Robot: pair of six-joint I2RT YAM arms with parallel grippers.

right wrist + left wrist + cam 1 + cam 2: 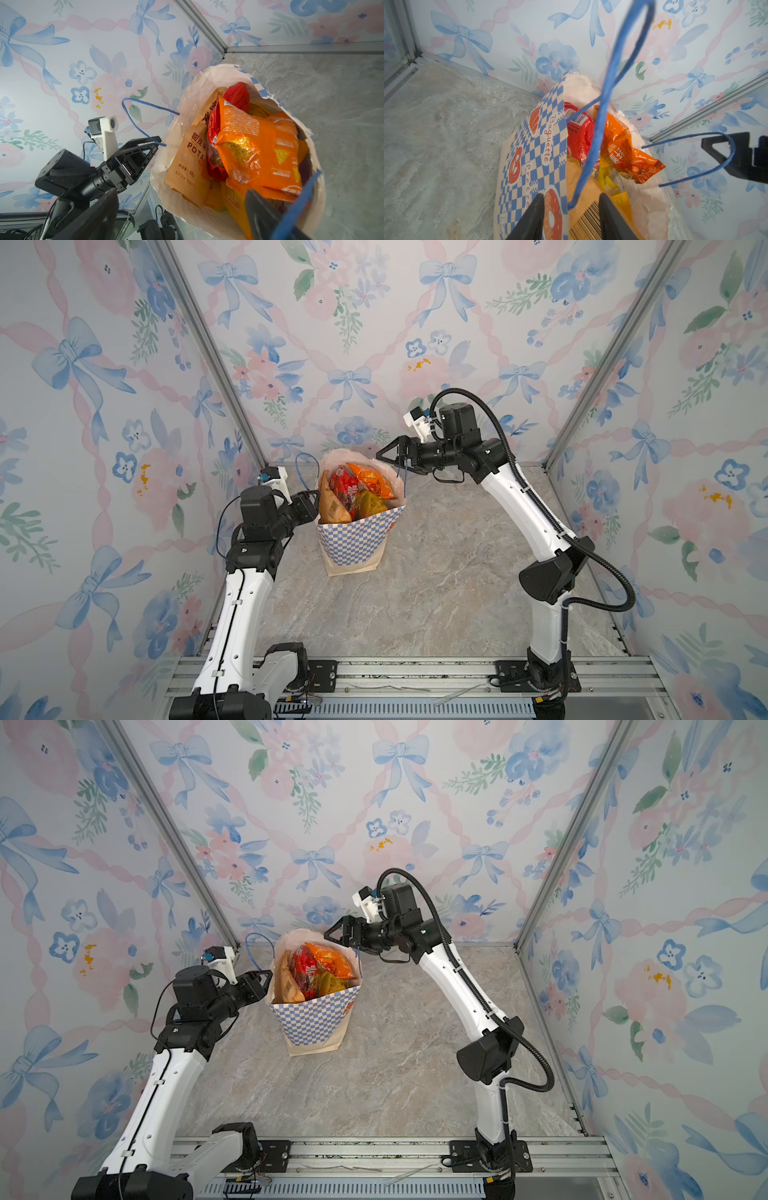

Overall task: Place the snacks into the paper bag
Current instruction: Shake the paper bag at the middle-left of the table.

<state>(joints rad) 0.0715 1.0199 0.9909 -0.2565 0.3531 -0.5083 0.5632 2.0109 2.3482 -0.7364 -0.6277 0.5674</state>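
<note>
The blue-and-white checkered paper bag (357, 539) (316, 1019) stands upright at the back left of the table. The snacks fill it: a red packet (345, 489), an orange packet (370, 481) (249, 149), a yellow one (370, 504) and a tan kraft pouch (330, 506) (187, 158). My left gripper (311, 499) (571, 196) is open at the bag's left rim. One of its fingers is outside the checkered wall (533, 145) and the other is over the kraft pouch, with a blue cord handle (608, 93) rising between them. My right gripper (380, 456) (180, 214) is wide open above the bag's back right rim, the other handle (716, 168) looped by one finger.
Flowered walls close in the table at the back and both sides, with the bag near the back wall. A metal rail (415, 672) with both arm bases runs along the front edge. The marbled tabletop (436, 593) spreads in front of the bag.
</note>
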